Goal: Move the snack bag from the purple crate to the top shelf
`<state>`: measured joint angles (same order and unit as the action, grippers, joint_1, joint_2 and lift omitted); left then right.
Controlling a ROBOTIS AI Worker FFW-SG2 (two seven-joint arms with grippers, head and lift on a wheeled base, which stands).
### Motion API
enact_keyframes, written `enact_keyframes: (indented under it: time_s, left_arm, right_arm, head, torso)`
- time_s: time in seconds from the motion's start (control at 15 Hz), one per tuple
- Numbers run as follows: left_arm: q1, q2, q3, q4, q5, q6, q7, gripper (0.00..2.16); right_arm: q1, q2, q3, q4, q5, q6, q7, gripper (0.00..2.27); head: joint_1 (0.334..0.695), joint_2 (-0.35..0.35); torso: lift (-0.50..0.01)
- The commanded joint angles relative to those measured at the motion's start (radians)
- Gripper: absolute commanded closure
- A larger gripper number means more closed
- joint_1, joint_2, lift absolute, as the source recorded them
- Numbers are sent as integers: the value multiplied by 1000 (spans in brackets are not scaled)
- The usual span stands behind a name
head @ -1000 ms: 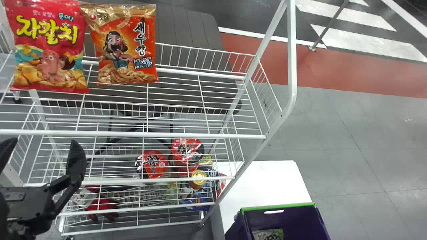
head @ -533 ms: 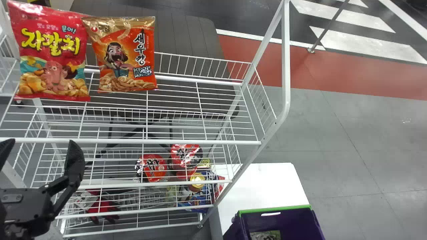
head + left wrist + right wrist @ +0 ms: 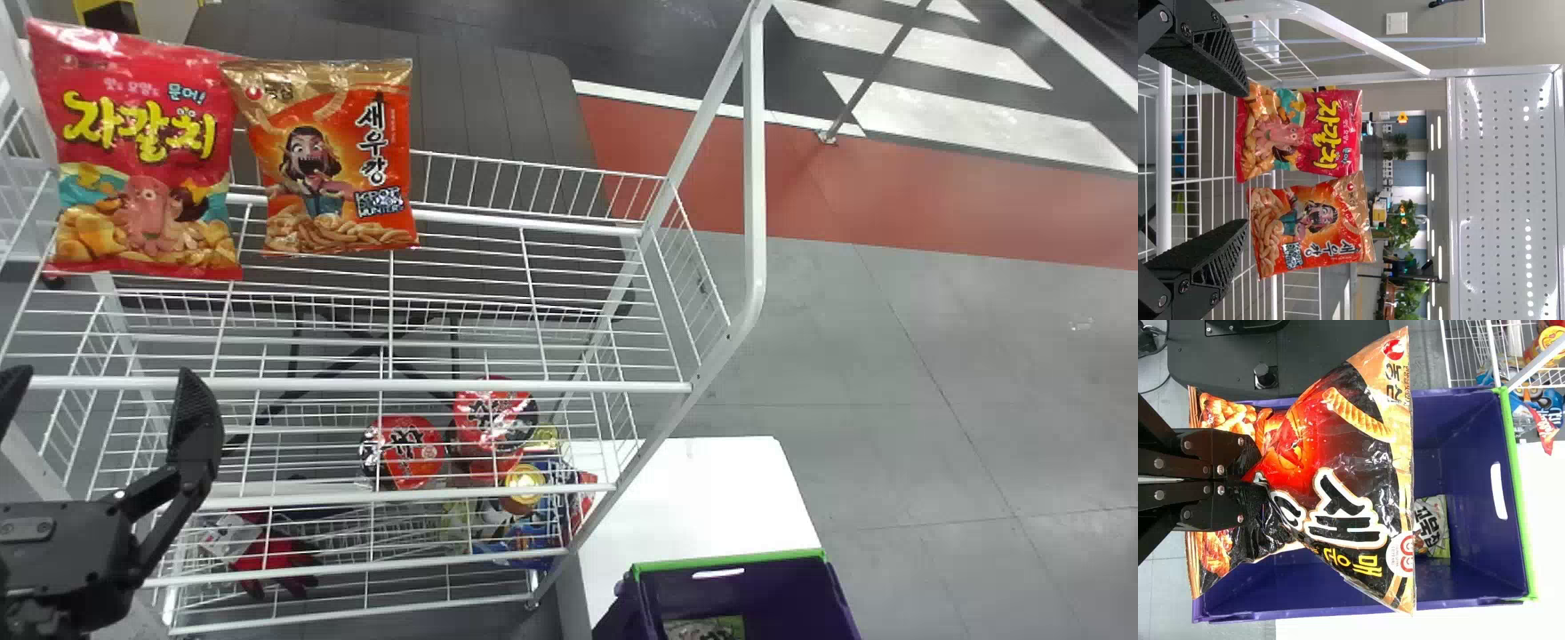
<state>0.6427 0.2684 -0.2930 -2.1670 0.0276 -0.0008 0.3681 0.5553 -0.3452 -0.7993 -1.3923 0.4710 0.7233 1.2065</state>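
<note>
Lower in my head view than one second ago lie the white rack (image 3: 754, 213) and the purple crate (image 3: 747, 588), while my left gripper (image 3: 102, 373) has kept nearly the same place in it. That gripper is at the near left side of the rack, its two fingers spread wide with nothing between them; my left wrist view has the same gap facing the rack's top shelf. My right gripper (image 3: 1265, 480) is closed on the snack bag (image 3: 1338, 480), black and orange, pinching it so that the film creases around my fingers. I hold it above the crate, to the right of the rack and on its near side, so it is away from the top shelf. Inside the crate lies another bag (image 3: 1435, 527), pale green and black. The crate is on a white table (image 3: 693, 498), also right of the rack. On the rack's top shelf, toward the left, a red bag (image 3: 142, 133) and an orange bag (image 3: 324, 160) stand upright side by side, the orange one to the right. Lower in the rack are two red-topped cups (image 3: 404, 452), and a dark grey table (image 3: 498, 98) stands behind it.
</note>
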Motion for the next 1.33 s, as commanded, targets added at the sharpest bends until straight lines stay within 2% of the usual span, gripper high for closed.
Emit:
enact_keyframes:
  time_s: [0.0,0.13,0.27,0.4,0.6,0.73,1.0,1.13,1.27]
  left_arm:
    - [0,-1,0,3,0,0,0,151]
    - [0,-3,-2,6,0,3,0,151]
    - [0,-3,-5,9,0,6,0,151]
    - [-5,-6,-11,19,0,6,0,151]
    - [-17,-8,-26,41,-8,6,0,151]
    - [-18,-9,-21,44,-8,6,2,151]
    - [-15,-3,-25,33,-20,31,3,151]
    - [-14,-3,-28,30,-23,31,3,151]
    - [-12,-3,-32,33,-31,34,5,151]
  right_arm:
    - [2,0,-9,-4,-8,0,11,1413]
    - [5,8,-20,-40,-15,15,30,1416]
    - [15,46,-72,-142,-38,3,96,1416]
    - [17,72,-98,-248,-63,28,127,1416]
    - [-24,152,-104,-511,-72,184,160,1416]
    - [-26,176,-104,-737,-84,353,160,1413]
    - [-80,213,-233,-1028,-338,583,160,1416]
    - [-149,226,-264,-1110,-414,678,160,1413]
    - [-193,259,-284,-1169,-492,739,160,1413]
  head:
    - [695,-350]
    - [695,-350]
    - [695,-350]
    - [695,-350]
    - [695,-350]
    - [695,-350]
    - [695,-350]
    - [695,-350]
    - [695,-350]
  torso:
    - [1]
    - [1]
    - [1]
    - [1]
    - [1]
    - [1]
    - [1]
    - [1]
    - [1]
